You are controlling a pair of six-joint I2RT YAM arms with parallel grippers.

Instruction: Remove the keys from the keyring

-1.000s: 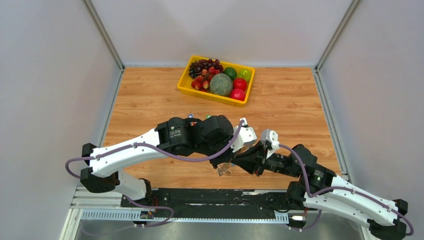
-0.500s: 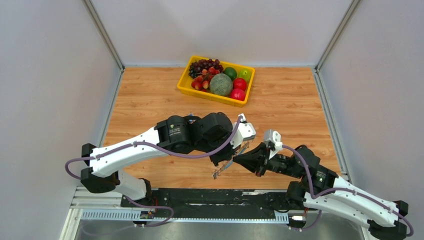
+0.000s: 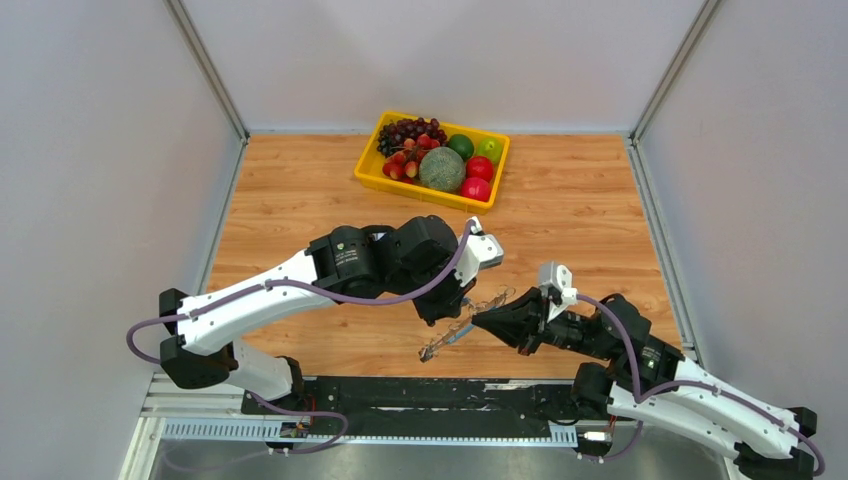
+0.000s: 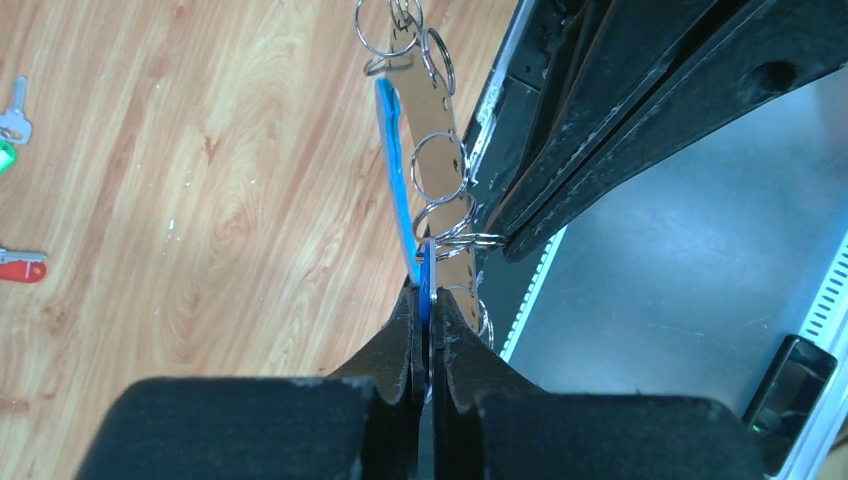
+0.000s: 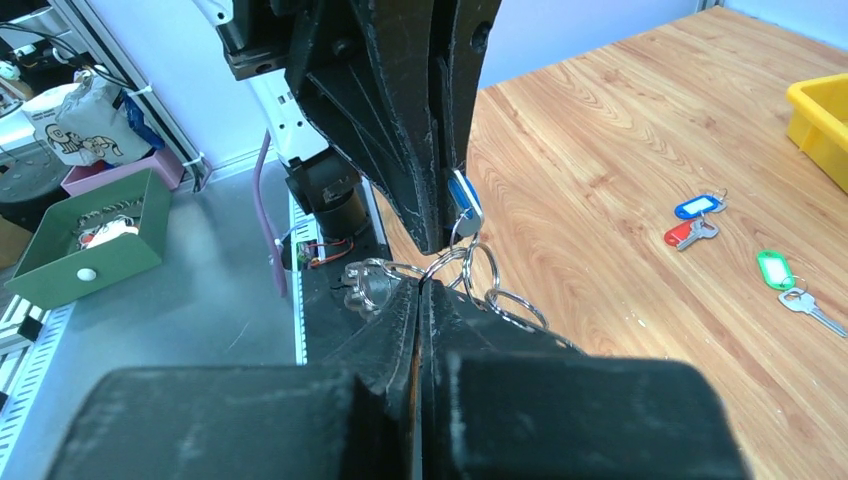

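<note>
The keyring (image 4: 432,130), a floppy strap with a blue edge and several metal rings, hangs in the air between my two grippers near the table's front edge (image 3: 447,340). My left gripper (image 4: 428,290) is shut on a blue key (image 4: 426,268) that is still linked to a ring; its blue tag also shows in the right wrist view (image 5: 465,203). My right gripper (image 5: 421,285) is shut on the keyring at one of its rings (image 5: 480,272), tip to tip with the left gripper (image 3: 460,303). Loose keys lie on the wood: blue (image 5: 697,207), red (image 5: 682,235), green (image 5: 772,268).
A yellow fruit tray (image 3: 372,176) stands at the back middle of the table. A loose red key (image 4: 20,266) and a silver key with a green tag (image 4: 10,125) lie on the wood left of my left gripper. The black base rail (image 4: 500,110) is at the table's front edge.
The two grippers are still close together, the right one now shut. The keyring strap now shows more clearly and still hangs stretched down to the left.
</note>
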